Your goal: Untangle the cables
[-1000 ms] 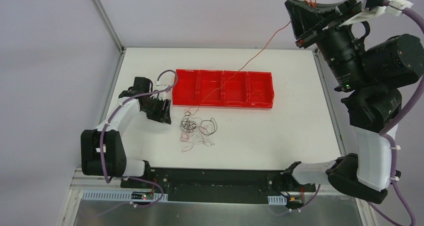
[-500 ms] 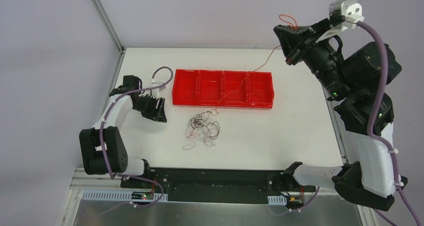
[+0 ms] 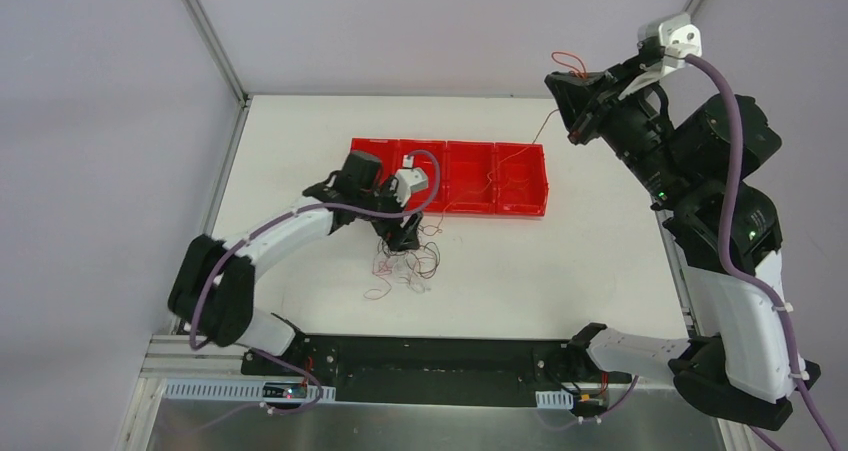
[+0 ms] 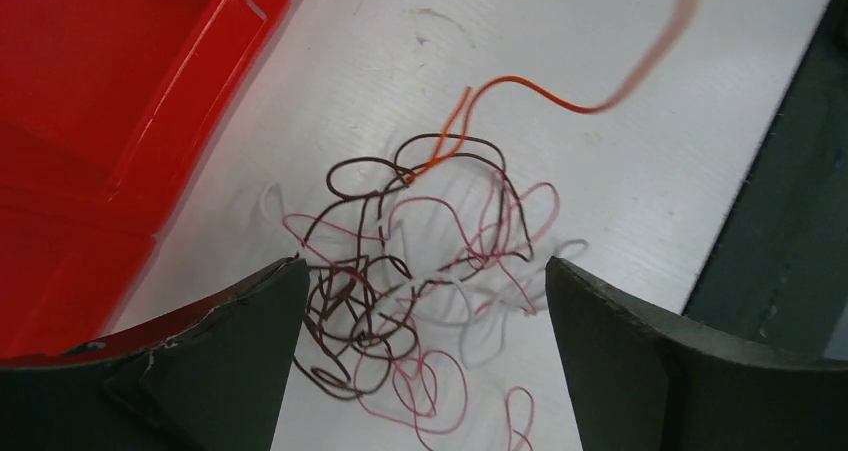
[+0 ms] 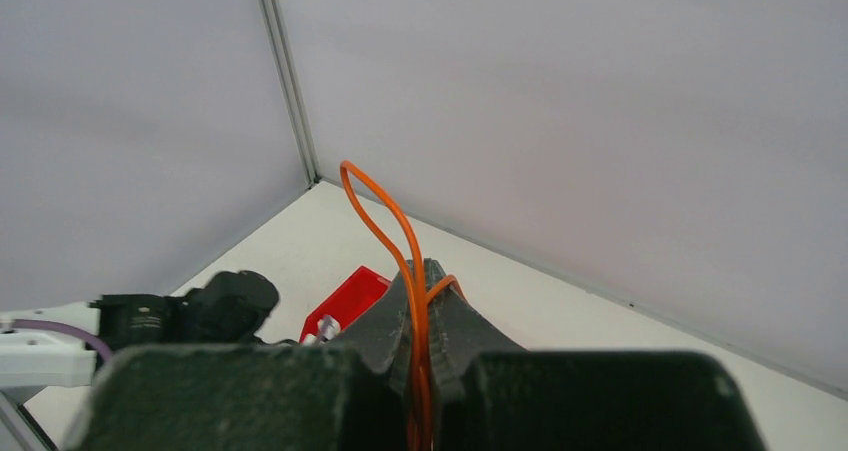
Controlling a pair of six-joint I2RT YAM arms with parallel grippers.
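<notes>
Fingers of my left gripper stand wide apart and hold nothing. They sit low over the tangle, one on each side of it. I cannot tell from the top view whether the tips touch the table.

Tangle: thin dark, pink-red and white wires in loose overlapping loops. It lies on the table just in front of the red tray, near the tray's left half.

One orange wire leaves the far edge of the tangle. It rises over the right part of the four-compartment tray to my right gripper. That gripper is raised high over the table's far right part. Its fingers are pinched tight on the orange wire, and a loop of the wire stands up above the tips.
</notes>
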